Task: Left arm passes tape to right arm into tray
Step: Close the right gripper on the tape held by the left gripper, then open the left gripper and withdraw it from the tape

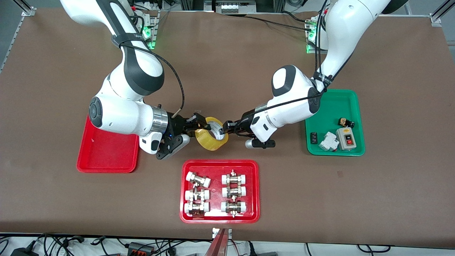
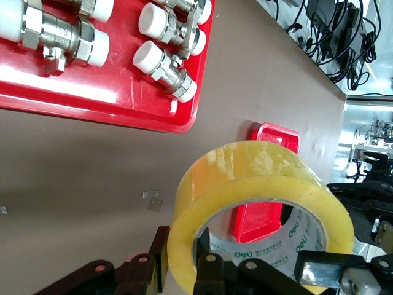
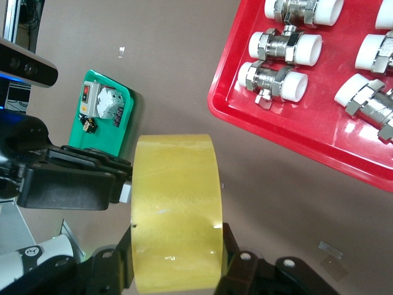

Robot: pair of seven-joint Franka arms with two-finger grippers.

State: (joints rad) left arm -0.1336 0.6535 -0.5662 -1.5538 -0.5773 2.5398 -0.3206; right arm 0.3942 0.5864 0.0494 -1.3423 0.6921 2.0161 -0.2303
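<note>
Fittings tray point(image 1: 219, 217) lies nearest; above bare table, my left gripper point(image 1: 224, 131) and right gripper point(image 1: 199, 127), slanting down, both clamp the tape point(image 1: 210, 140).

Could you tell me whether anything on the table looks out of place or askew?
One white-capped metal fitting in the red fittings tray lies tilted while the others sit in straight rows. Nothing looks spilled or damaged.

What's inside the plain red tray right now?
The plain red tray shows only bare floor; the right arm covers its corner. The tape hangs between the right gripper and left gripper.
</note>
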